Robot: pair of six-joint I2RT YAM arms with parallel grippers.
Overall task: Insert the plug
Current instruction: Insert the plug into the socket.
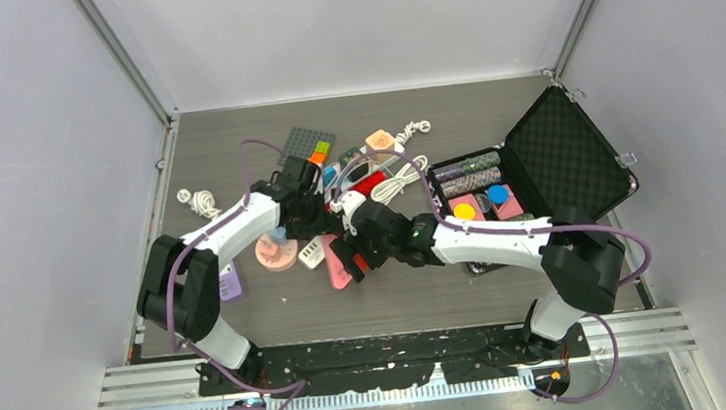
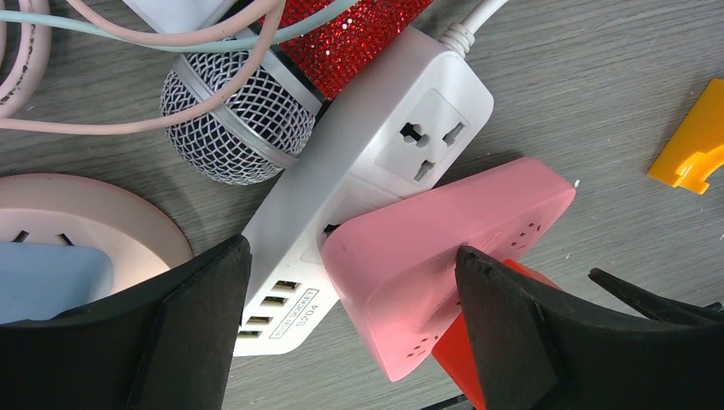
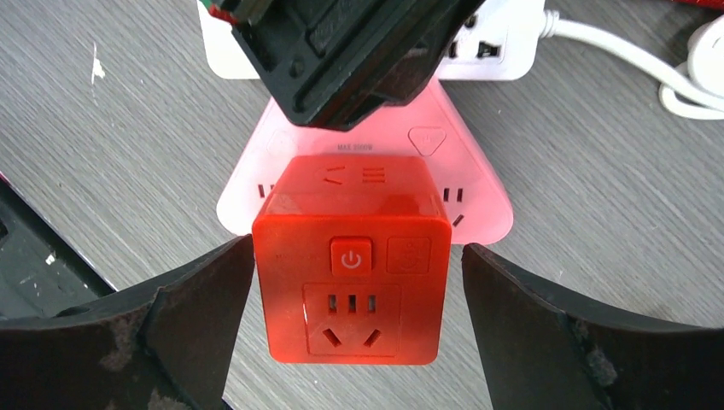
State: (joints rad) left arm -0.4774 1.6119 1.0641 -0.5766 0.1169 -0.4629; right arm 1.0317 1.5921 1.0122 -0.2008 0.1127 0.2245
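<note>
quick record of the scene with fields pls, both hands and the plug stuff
left hand: open, over the pink socket block
right hand: open, fingers on either side of the red cube adapter
red cube adapter: on top of the pink socket block, power button facing the right wrist camera
pink socket block: lies partly over the white power strip
microphone: against the white power strip
adapter fully seated: cannot tell

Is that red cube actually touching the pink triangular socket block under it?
Touching. In the right wrist view the red cube sits directly on the pink block, with no gap between them.
</note>
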